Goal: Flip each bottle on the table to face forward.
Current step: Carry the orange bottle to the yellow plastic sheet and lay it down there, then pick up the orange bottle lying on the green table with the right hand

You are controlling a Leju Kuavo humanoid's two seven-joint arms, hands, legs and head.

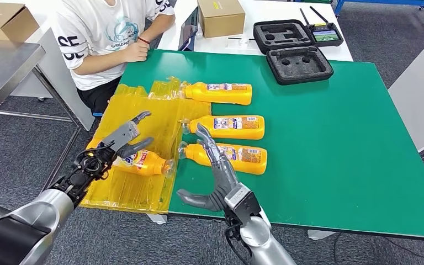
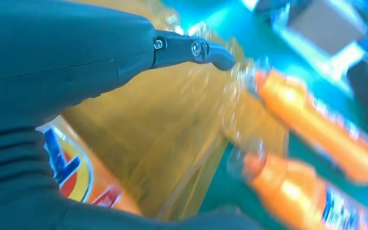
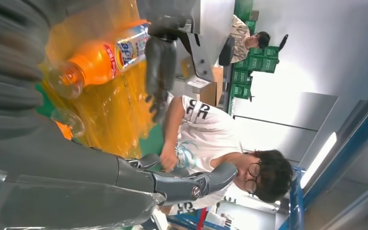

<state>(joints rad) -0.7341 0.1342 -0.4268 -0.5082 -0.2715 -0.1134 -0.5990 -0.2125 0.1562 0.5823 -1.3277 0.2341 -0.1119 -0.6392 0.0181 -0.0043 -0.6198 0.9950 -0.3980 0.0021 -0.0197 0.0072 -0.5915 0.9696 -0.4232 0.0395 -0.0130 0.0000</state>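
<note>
On the green table [image 1: 331, 138], four orange bottles [image 1: 229, 126], one under left hand [image 1: 122, 138]

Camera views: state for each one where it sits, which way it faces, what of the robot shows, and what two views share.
Head view: high on the body, looking forward and down at the green table; both silver arms show, left robot hand above a bottle, right robot hand spread.
Left wrist view: behind the left robot hand, facing the yellow plastic sheet.
Right wrist view: behind the right robot hand, turned sideways toward a seated person.
Shared: all show that bottle.
</note>
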